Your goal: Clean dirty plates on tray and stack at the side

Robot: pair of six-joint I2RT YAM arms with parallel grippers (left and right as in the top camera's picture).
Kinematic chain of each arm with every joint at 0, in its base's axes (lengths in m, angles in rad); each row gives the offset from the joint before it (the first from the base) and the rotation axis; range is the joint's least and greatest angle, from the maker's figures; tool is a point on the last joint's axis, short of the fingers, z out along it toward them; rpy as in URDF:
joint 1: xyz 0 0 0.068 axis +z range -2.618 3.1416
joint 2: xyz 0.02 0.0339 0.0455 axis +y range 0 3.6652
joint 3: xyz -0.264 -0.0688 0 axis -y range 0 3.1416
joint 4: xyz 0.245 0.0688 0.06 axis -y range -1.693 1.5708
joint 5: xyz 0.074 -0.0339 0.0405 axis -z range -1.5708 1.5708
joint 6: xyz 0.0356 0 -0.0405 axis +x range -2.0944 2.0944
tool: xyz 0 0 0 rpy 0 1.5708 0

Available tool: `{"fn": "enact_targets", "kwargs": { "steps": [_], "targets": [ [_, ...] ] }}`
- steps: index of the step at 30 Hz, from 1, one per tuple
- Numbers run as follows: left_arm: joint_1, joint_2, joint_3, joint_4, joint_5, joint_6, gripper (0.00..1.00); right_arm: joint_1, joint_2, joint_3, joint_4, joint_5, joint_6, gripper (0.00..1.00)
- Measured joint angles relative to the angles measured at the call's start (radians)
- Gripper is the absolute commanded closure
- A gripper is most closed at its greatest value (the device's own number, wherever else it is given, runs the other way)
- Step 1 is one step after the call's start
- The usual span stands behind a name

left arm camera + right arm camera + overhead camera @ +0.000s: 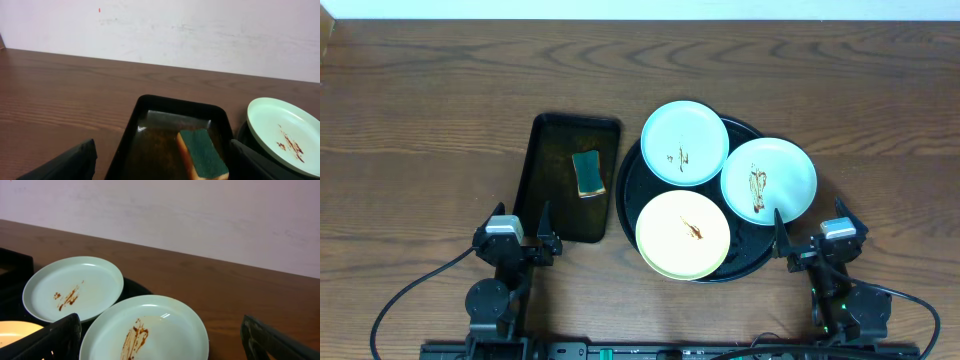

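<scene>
Three plates lie on the round black tray (632, 190). One mint-white plate (684, 142) is at the back, a second mint-white plate (769, 178) at the right overhanging the rim, and a pale yellow plate (682, 234) at the front. All have brown sauce smears. My left gripper (525, 237) is open and empty at the front end of the rectangular tray. My right gripper (813, 238) is open and empty just in front of the right plate (145, 332). The back plate also shows in the right wrist view (73, 287) and in the left wrist view (282, 133).
A narrow rectangular black tray (548, 180) stands left of the round tray and holds a teal-and-yellow sponge (587, 173), which also shows in the left wrist view (201, 153). Bare wood tabletop (430, 130) lies to the left, the back and the far right.
</scene>
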Motion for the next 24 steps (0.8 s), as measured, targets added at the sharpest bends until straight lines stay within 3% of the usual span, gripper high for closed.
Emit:
{"fn": "enact_targets", "kwargs": {
  "steps": [8,13,18,24],
  "targets": [
    [0.0,0.016,0.004,-0.011,0.0,0.0,0.18,0.0,0.012,0.0,0.0,0.0,0.05,0.01],
    [0.0,0.087,0.064,-0.15,0.005,0.0,0.18,0.0,0.013,0.006,-0.022,0.0,0.142,0.01],
    [0.0,0.254,0.187,-0.267,0.008,0.0,0.17,0.0,0.031,0.071,-0.164,0.0,0.226,0.01],
    [0.0,0.554,0.484,-0.436,0.01,0.0,0.17,-0.001,0.176,0.22,-0.346,0.0,0.293,0.01]
  ]
}}
